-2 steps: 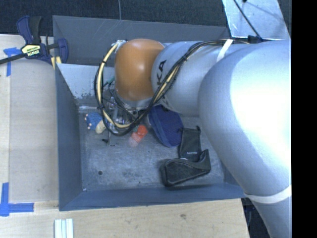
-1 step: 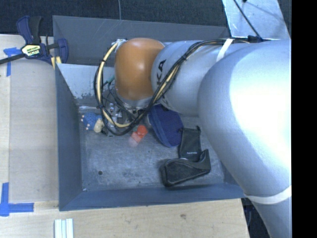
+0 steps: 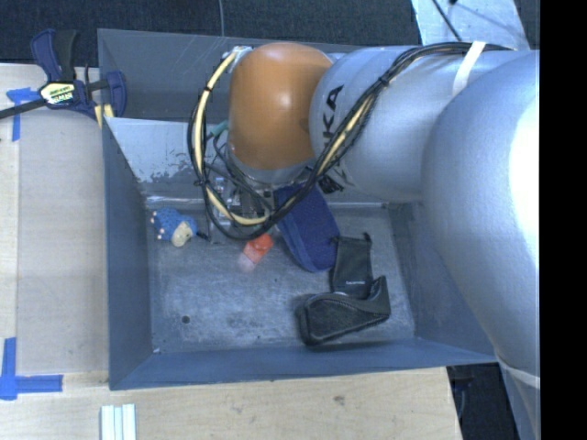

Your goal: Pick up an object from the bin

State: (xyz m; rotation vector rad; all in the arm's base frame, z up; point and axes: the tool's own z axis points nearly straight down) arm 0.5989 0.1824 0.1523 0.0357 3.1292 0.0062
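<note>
Arm [image 3: 431,136] reaches in from the right; orange domed wrist cover [image 3: 275,104] hangs above the back of the grey metal bin [image 3: 128,273]; gripper [image 3: 240,209] low beneath it, near the back wall; how far it is open, and whether it has hold of anything, cannot be told. Small orange-red and pale plastic piece [image 3: 256,248] lies just below the gripper; dark blue crumpled cloth [image 3: 307,232] beside it on the right; small blue and yellow toy [image 3: 172,227] to the left; black soft pouch [image 3: 344,312] near the front wall.

black pouch [image 3: 341,319]: bin [image 3: 124,273] front right | blue cloth [image 3: 310,232]: centre | blue-yellow toy [image 3: 174,228]: left
</note>
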